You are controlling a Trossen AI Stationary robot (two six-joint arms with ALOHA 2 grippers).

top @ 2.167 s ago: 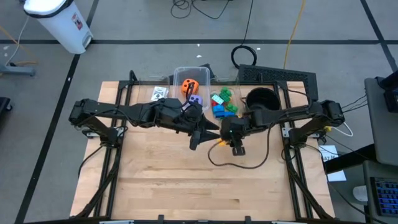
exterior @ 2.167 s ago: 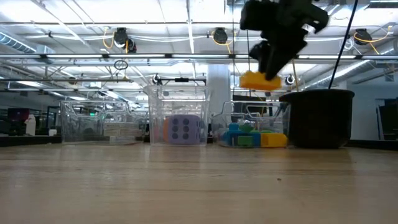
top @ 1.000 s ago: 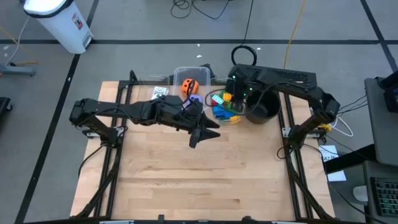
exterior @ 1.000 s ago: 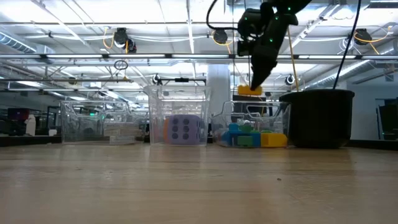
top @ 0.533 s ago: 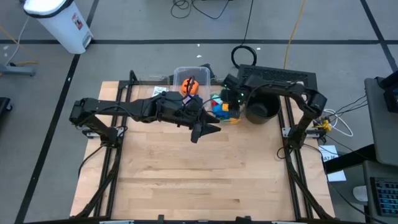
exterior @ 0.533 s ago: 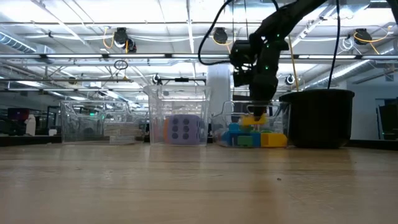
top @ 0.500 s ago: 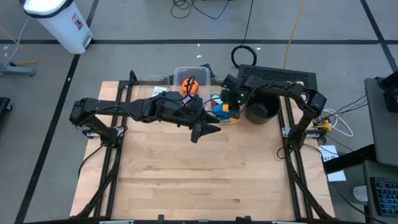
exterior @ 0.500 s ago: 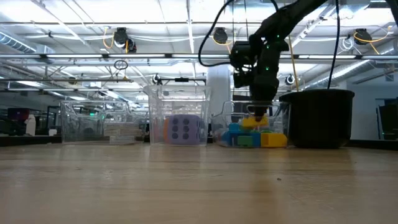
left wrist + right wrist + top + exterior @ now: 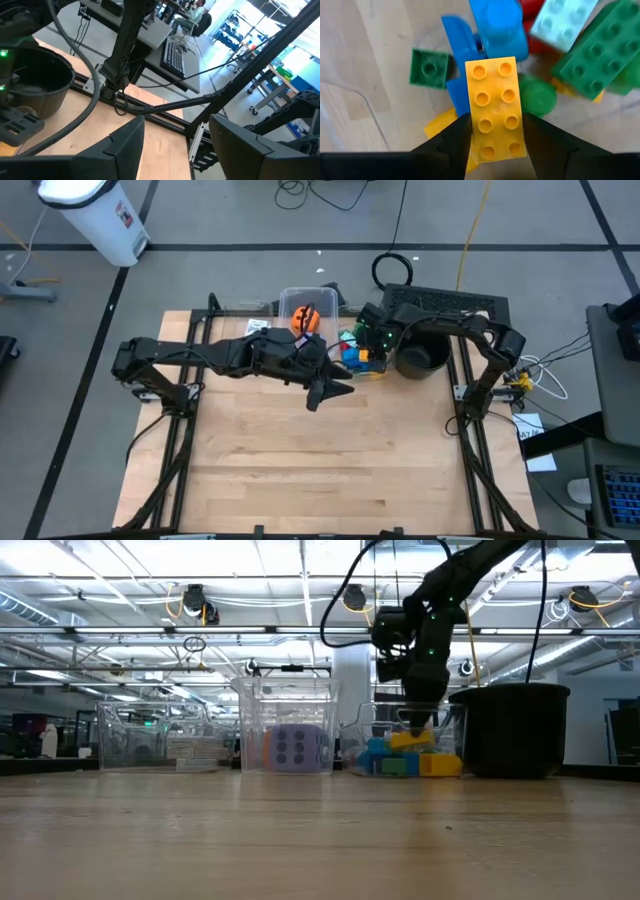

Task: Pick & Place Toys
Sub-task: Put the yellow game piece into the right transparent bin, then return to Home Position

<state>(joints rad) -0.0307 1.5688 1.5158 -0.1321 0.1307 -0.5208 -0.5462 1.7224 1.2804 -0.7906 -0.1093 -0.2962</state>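
A yellow brick (image 9: 495, 107) lies studs up on a pile of blue, green and red bricks (image 9: 400, 758) inside a clear bin (image 9: 352, 346). My right gripper (image 9: 496, 125) points down into that bin, one finger along each long side of the yellow brick. In the low view the brick (image 9: 413, 740) sits tilted on the pile, just under the fingers. My left gripper (image 9: 340, 387) hangs open above the table's middle with nothing in it. An orange die (image 9: 305, 320) and a purple die (image 9: 296, 748) sit in the neighbouring bin. My right gripper comes from above, pointing down, its fingers (image 9: 454, 137) lying along the yellow brick's two long sides (image 9: 470, 120) near one end. The brick rests on the pile beneath. Whether the fingers touch it, I cannot tell.
A black pot (image 9: 420, 348) stands right of the brick bin. Another clear bin (image 9: 160, 745) with white cards is at the far left of the row. The wooden table (image 9: 320, 460) spreads out bare in front of the bins. Cables hang from the right arm.
My right gripper has moved back and down into the brick bin from over the table in front of it, tipping more steeply downward, and has carried the yellow brick along. The brick, first held high over the table in front of the bin, now lies tilted on the pile of bricks.
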